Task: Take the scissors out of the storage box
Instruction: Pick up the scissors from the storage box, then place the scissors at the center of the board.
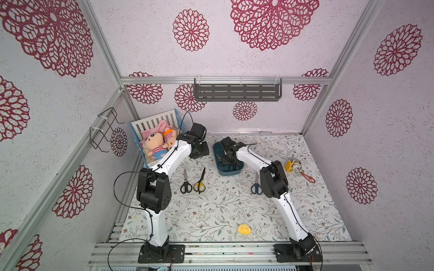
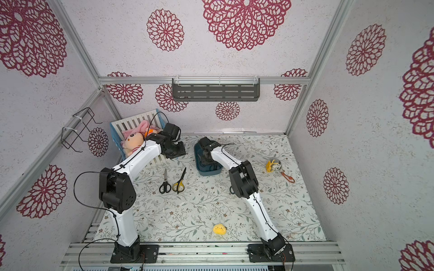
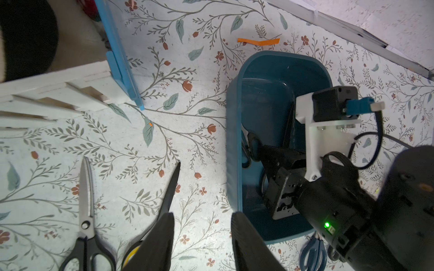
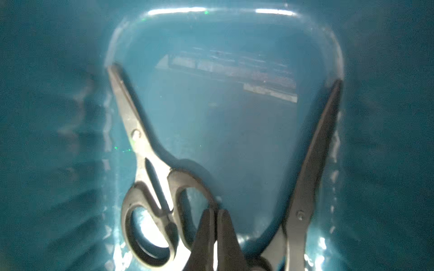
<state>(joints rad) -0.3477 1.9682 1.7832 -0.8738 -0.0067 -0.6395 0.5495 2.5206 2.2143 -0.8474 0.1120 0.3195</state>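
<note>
R arm (image 1: 253, 156) bent down into storage box (image 1: 230, 173), R fingers (image 4: 203, 237) together; L fingers (image 3: 162, 237) apart.

In both top views my right arm (image 1: 253, 156) covers most of the storage box (image 1: 229, 173), so I can't count the scissors (image 4: 138, 140) inside, and in the right wrist view the darker pair (image 4: 314, 159) runs off the frame edge at its handles.

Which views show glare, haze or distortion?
Right wrist: hazy teal cast, glare streaks on the storage box walls, scissors washed out and soft. Left wrist: crisp, well lit. Both top views: even light, wide-angle stretch toward the edges.
</note>
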